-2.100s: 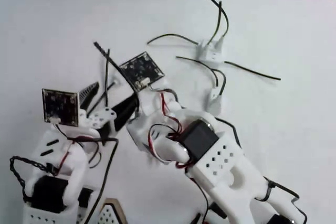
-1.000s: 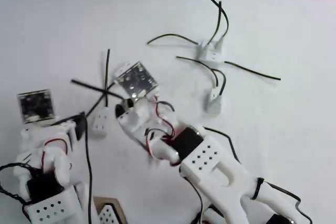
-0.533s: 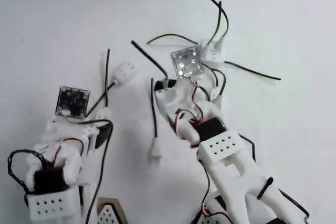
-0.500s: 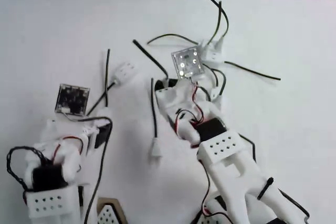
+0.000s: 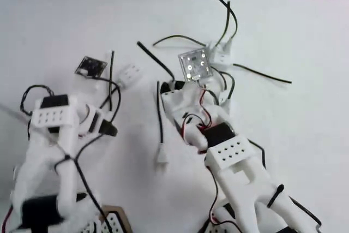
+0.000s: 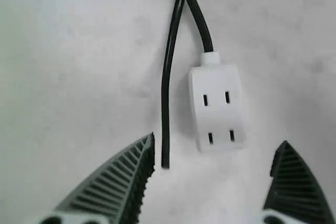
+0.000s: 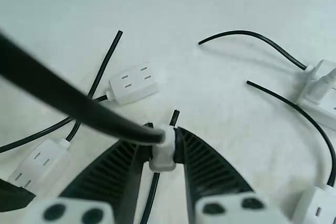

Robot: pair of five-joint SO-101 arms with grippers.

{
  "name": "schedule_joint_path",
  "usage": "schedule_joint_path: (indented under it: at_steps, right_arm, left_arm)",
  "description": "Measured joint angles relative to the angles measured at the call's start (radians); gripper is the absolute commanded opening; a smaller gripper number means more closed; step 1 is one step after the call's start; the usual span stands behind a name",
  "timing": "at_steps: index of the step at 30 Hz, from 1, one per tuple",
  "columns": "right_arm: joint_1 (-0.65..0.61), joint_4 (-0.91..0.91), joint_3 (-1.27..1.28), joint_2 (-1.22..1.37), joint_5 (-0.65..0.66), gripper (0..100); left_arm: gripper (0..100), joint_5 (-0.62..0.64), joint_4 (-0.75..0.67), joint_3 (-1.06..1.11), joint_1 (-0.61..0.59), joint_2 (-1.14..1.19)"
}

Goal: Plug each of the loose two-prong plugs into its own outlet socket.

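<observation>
Not far along, by the looks of it. The right gripper [image 7: 163,134] is clamped on a plug [image 7: 161,157] near the free socket [image 5: 130,73], not plugged in yet. The left gripper [image 6: 216,145] hangs with its jaws apart over a second socket [image 6: 216,106] close to that one. Another plug [image 5: 162,154] lies loose nearby. The far socket [image 5: 221,54] might already be mated, hard to tell.

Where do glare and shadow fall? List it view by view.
High view: the camera board on the right arm glares bright, and the table is evenly lit. Left wrist view: the socket block throws only a soft shadow on the table. Right wrist view: faint shadows lie under the white sockets.
</observation>
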Motion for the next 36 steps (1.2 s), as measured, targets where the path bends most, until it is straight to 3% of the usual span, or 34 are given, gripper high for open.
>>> schedule_joint_path:
  at_steps: [3,10,18,23,28,36]
  right_arm:
    - [0.0,0.0,0.005,0.0,0.0,1.7]
    - [0.0,0.0,0.006,0.0,0.0,1.7]
    - [0.017,0.0,0.006,0.0,0.0,1.7]
    - [0.054,-0.003,0.006,0.0,0.0,1.7]
    - [0.057,-0.003,0.006,0.0,0.0,1.7]
    - [0.06,-0.003,0.006,0.0,0.0,1.7]
  left_arm:
    - [33,0.0,-0.037,-0.072,0.0,0.167]
    - [17,0.0,-0.046,-0.242,0.068,0.463]
    - [10,-0.121,-0.041,-0.293,0.195,0.503]
    - [11,-0.164,-0.046,-0.313,0.288,0.494]
    - [32,-0.167,-0.083,-0.313,0.367,0.489]
    - [36,-0.072,-0.072,-0.347,0.298,0.434]
